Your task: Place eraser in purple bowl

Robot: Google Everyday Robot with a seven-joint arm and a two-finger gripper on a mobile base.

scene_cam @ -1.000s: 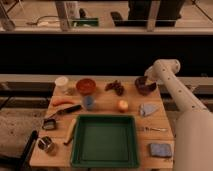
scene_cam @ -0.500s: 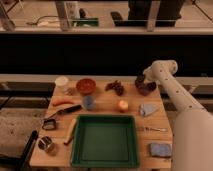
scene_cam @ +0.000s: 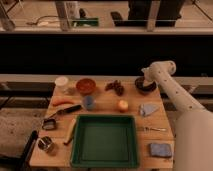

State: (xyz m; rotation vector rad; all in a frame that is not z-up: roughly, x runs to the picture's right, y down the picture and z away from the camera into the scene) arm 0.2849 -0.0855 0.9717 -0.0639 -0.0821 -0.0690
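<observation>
Camera view: white arm [scene_cam: 172, 92] is reaching in from the right, bending at its elbow over the far right corner of the wooden bench [scene_cam: 105, 107]. The gripper [scene_cam: 144, 82] is sitting right at the purple bowl [scene_cam: 145, 86], at its rim or just above it; cannot tell how it is set or whether it is holding anything. The eraser is not showing anywhere, possibly hidden by the gripper or inside the bowl. Orange-red bowl [scene_cam: 86, 85] is standing at the far left-centre, white cup [scene_cam: 62, 83] just left of it, dark grapes [scene_cam: 115, 87] lying between the two bowls. Blue cup [scene_cam: 89, 102] is sitting nearer, an orange fruit [scene_cam: 122, 105] right of it, a carrot [scene_cam: 63, 101] and black-handled tool [scene_cam: 67, 110] on the left. Green tray [scene_cam: 105, 141] is taking up the near centre, blue sponge [scene_cam: 160, 149] beside it.
</observation>
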